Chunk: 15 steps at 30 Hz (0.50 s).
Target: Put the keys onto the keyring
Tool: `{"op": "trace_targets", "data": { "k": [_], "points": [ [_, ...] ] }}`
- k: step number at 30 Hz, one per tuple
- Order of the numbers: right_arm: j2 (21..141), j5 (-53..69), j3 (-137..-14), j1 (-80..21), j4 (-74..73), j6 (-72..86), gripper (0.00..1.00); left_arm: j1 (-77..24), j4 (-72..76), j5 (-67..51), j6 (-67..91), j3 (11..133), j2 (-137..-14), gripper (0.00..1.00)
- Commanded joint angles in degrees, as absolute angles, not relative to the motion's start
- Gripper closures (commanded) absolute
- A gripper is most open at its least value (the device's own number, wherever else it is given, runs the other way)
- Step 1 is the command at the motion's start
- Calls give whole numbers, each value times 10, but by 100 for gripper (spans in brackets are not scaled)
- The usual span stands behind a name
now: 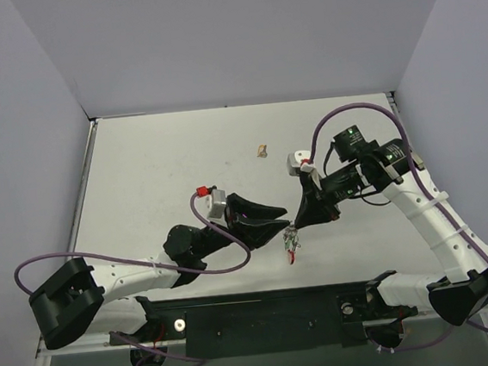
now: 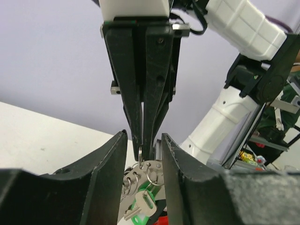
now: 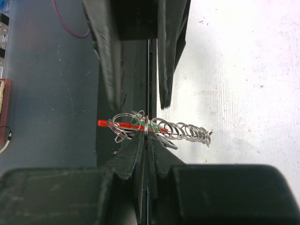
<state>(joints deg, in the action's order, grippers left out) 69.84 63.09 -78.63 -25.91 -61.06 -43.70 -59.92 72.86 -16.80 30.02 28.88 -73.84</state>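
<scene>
1. Right gripper (image 3: 147, 139) has its jaws pinched tight on the thin wire of the keyring (image 2: 140, 151). The keys (image 2: 149, 168) hang in a bunch just below that pinch, seemingly off the table (image 1: 164, 156).
2. Our left gripper (image 2: 144, 140) is narrowly parted, one finger on each side of the bunch, and we see it gripping nothing.
3. We judge the step in hand to be letting go with the left gripper and drawing it off, leaving the bunch in the right. To do it well, we would hold the right pinch firm so the ring cannot twist. We would draw the left jaws slowly clear of the whole cluster, and avoid knocking the opposing tips.
4. From the left wrist we see the pinch point and a green key (image 2: 143, 204) low in the bunch. The right wrist shows instead the rings edge-on, like a coil, with a red bit (image 3: 110, 123) running through. Only the top view places the bunch between both tips, well apart from the tan lump (image 1: 263, 151).
</scene>
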Motion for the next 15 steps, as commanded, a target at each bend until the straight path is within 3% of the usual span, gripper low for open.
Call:
{"op": "trace_targets", "data": {
  "k": [1,4,7,15],
  "points": [
    [695,658,-794,-244,-627,-433,100,-602,782,-124,299,288,-701,53],
    [703,657,-807,-224,-640,-441,100,-599,736,-105,273,287,-669,48],
    [711,630,-826,-192,-651,-438,100,-592,586,-70,247,293,-605,31],
    [750,498,-889,-75,-647,-383,100,-535,321,37,215,268,-456,21]
  ]
}}
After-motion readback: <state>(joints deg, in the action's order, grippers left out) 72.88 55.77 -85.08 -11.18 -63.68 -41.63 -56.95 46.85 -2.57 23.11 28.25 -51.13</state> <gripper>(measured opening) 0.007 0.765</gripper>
